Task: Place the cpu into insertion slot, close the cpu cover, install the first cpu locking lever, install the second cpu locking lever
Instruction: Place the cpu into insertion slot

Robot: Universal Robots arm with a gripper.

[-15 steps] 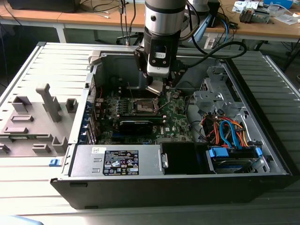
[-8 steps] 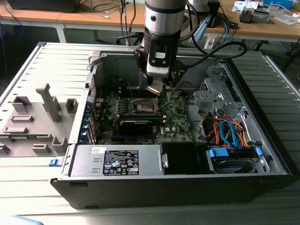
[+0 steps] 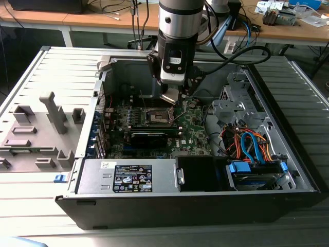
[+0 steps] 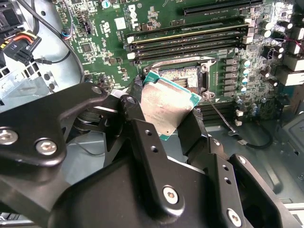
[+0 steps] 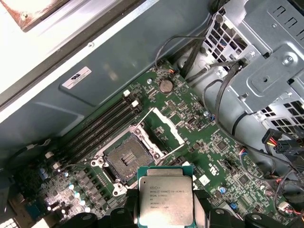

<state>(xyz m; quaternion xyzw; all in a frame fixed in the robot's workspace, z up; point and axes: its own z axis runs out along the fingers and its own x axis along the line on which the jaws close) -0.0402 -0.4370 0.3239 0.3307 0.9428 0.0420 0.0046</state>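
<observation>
Step one in hand: claw (image 4: 167,124) pinching cpu (image 5: 165,197), near bare slot (image 5: 127,159); cover (image 5: 167,124) raised. Seating calls for chip square, level over slot.

The small square cpu (image 5: 165,194) has a smooth silvery-grey metal top with a soft brushed sheen and a green laminate edge. The black gripper (image 4: 161,118) clasping its sides is matt metal, dotted with shiny steel screw heads. Just beyond the fingertips, the square insertion slot (image 5: 127,159) has a dark, finely grained centre inside a bright metal rim. Beside it, the thin silvery metal cpu cover (image 5: 167,124) gleams. Beneath the tool, the green circuit board (image 5: 209,156) is lightly glossy. The grey sheet-metal case wall (image 5: 109,102) is dull.
</observation>
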